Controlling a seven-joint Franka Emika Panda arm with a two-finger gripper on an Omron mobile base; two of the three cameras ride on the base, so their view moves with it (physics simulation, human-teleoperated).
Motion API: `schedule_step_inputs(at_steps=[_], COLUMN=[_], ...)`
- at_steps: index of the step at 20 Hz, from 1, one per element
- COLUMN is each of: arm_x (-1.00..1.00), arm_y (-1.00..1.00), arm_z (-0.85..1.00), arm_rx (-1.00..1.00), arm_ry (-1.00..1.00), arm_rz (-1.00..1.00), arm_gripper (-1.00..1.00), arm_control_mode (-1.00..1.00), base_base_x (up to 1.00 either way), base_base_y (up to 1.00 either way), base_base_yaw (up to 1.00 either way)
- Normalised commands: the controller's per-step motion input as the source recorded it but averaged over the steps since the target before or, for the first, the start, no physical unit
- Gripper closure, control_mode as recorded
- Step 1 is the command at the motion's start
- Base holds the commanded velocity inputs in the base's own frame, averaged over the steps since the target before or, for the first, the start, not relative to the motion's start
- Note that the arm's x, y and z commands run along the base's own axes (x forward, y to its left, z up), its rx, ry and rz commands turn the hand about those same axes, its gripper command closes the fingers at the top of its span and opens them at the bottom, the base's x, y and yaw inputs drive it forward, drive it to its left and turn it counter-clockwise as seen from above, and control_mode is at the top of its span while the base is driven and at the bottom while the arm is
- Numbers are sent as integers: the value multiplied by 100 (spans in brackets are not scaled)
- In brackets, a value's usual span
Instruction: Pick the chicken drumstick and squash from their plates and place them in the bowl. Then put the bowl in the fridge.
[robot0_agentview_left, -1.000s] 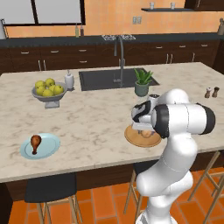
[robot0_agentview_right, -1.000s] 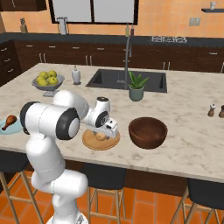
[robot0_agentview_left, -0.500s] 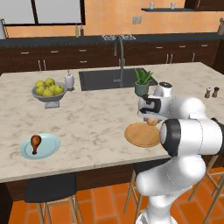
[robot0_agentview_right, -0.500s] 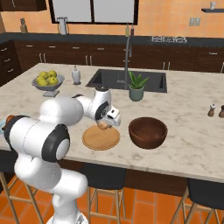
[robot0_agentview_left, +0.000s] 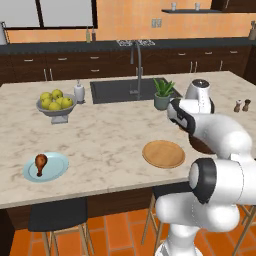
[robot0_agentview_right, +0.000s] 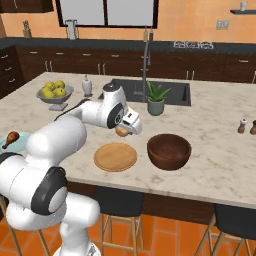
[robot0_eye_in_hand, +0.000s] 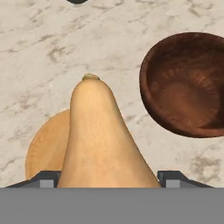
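Observation:
My gripper (robot0_agentview_right: 128, 127) is shut on the pale tan squash (robot0_agentview_right: 121, 131), holding it in the air above the counter between the tan wooden plate (robot0_agentview_right: 115, 156) and the dark brown bowl (robot0_agentview_right: 169, 150). In the hand view the squash (robot0_eye_in_hand: 103, 140) stands between the fingertips (robot0_eye_in_hand: 43, 179), with the bare wooden plate (robot0_eye_in_hand: 41, 148) below left and the bowl (robot0_eye_in_hand: 186, 85) to the right. The reddish-brown drumstick (robot0_agentview_left: 41, 162) lies on the light-blue plate (robot0_agentview_left: 55, 170) near the counter's front left. In the left base view my arm hides most of the bowl (robot0_agentview_left: 202, 145).
A grey pedestal bowl of yellow-green fruit (robot0_agentview_left: 55, 102) and a soap bottle (robot0_agentview_left: 79, 92) stand at the back left. A potted plant (robot0_agentview_right: 156, 98) stands by the sink. Salt and pepper shakers (robot0_agentview_right: 247, 126) sit far right. Stools stand under the counter's front edge.
The gripper has lifted the squash off the wooden plate and carried it up and toward the bowl. The plate now lies bare.

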Motion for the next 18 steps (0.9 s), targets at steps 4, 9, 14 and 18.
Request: schedule_step_inputs(at_steps=[4,9,14,18], arm_x=[21,37,5,19], arm_y=[-100,-100,-69,-26], arm_z=[41,-16,-66,-62], arm_rx=[0,0,0,0], arm_ry=[4,17,13,7], arm_rz=[-19,-11,4,3], arm_gripper=[100,100,100,100], arm_control_mode=[-100,-100,-100,-100], base_base_x=[0,0,0,0], base_base_y=[0,0,0,0], base_base_yaw=[0,0,0,0])
